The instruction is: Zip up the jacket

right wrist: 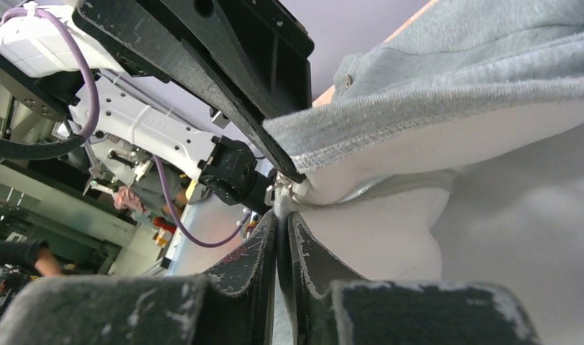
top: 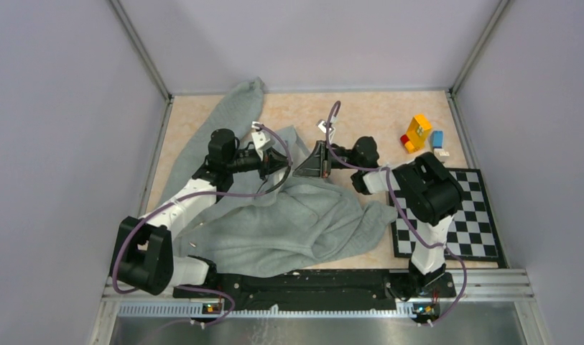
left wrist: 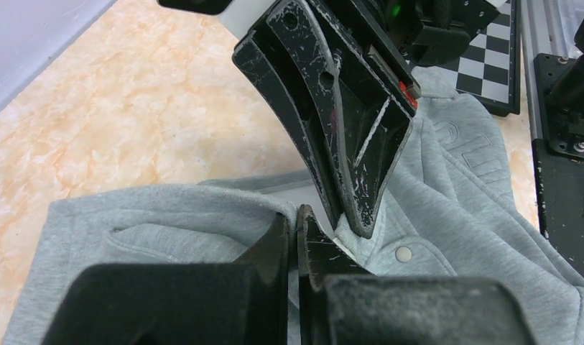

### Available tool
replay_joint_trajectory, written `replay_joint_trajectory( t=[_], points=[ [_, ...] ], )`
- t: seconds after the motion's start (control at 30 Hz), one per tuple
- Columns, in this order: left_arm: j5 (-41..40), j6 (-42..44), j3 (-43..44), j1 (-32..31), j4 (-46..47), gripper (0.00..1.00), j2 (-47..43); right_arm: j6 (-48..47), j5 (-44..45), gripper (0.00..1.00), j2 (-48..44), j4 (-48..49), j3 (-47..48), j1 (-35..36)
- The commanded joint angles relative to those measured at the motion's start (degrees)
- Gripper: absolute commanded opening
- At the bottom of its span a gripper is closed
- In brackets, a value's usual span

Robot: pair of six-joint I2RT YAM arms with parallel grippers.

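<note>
Jacket is lying rumpled across mid-left tabletop, its top edge being held up btwn the two arms. L fingers are clenching the grey hem, white lining showing. R fingers are pressing closed right at the zipper end, tip-to-tip w/ the L ones; can't tell if they're actually gripping the pull. Checkerboard & toy blocks are sitting at R.

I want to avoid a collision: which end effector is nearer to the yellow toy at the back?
Right. The right end effector is at the jacket's middle, left of the yellow toy; the left end effector is further left, beyond it.
</note>
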Motion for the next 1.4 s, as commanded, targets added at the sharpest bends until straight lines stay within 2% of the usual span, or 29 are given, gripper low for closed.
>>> replay_joint_trajectory(
  t=[0.0, 0.1, 0.3, 0.47, 0.8, 0.9, 1.1, 1.17, 1.27, 1.37],
  points=[
    [2.52, -0.93, -0.21, -1.01, 1.45, 0.0, 0.55, 0.5, 2.68, 0.12, 0.5, 8.08, 0.41, -0.21],
    [2.71, -0.89, 0.09, -1.16, 1.05, 0.0, 0.83, -0.12, 2.58, 0.15, 0.66, 7.85, 0.62, 0.07],
    [2.83, -0.52, 0.28, -1.13, 0.53, 0.0, 0.81, -2.55, 2.79, 0.11, 1.04, 4.92, 1.18, 0.73],
    [2.84, -0.34, 0.37, -1.18, 0.37, 0.0, 0.76, -6.35, 3.56, 0.18, 0.38, 0.57, 1.03, 0.87],
    [3.02, -0.04, 0.59, -1.21, -0.15, 0.0, 0.97, -12.79, 5.06, 0.2, -1.43, -5.95, 0.75, 1.76],
    [1.92, 0.27, 0.73, -1.16, -0.75, 0.0, 0.9, -14.2, 6.56, 0.26, -3.61, -7.38, -0.72, 0.34],
    [0.24, -0.17, 2.53, -1.21, -2.95, 0.0, 1.91, -27.67, 20.94, 0.45, -10.13, -33.03, -1.46, -5.28],
    [-0.41, -0.19, 3.24, -1.18, -3.99, 0.0, 2.2, -32.79, 23.17, 0.46, -8.85, -41.62, 1.94, -6.02],
    [-1.56, -1.28, 3.31, -1.14, -3.97, 0.0, 2.09, -33.33, 22.7, 0.44, -5.38, -41.42, 3.74, -8.23],
    [-3.3, -1.65, 3.55, -1.2, -4.91, 0.0, 2.06, -32.68, 19.37, 0.38, -0.5, -42.06, 7.28, -9.63]
  ],
)
